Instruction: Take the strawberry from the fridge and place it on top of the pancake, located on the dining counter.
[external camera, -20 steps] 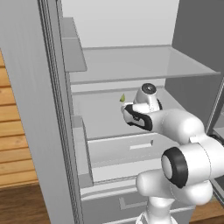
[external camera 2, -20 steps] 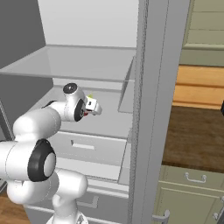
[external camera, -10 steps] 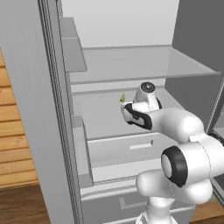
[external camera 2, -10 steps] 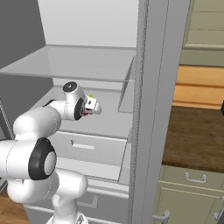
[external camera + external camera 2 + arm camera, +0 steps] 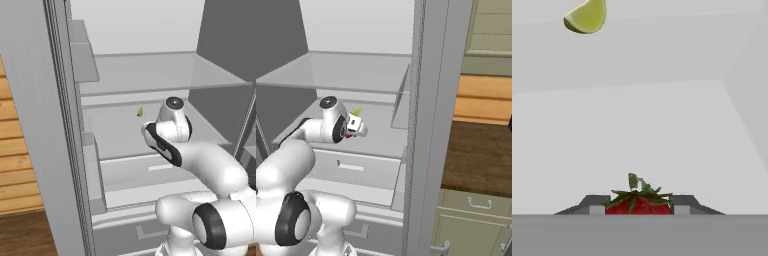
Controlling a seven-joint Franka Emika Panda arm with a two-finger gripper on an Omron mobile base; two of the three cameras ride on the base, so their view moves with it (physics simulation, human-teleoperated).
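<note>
The strawberry (image 5: 639,204), tiny and red with a green leafy cap, sits between my two dark fingertips (image 5: 594,206) low in the hand view. My gripper (image 5: 639,209) is shut on it, just above the pale grey shelf (image 5: 117,137) of the fridge (image 5: 150,70). From the base views the hand (image 5: 152,135) reaches into the open fridge at mid height, and its tip (image 5: 358,127) points to the back wall. The pancake and the dining counter are out of view.
A yellow-green fruit wedge (image 5: 586,16) lies farther back on the same shelf (image 5: 140,112). A glass shelf (image 5: 341,70) hangs close above the hand. The open door (image 5: 30,125) stands left, the fridge frame (image 5: 431,125) right. Drawers (image 5: 135,175) lie below.
The jaws have closed on the strawberry. The arm has moved, its elbow now lower.
</note>
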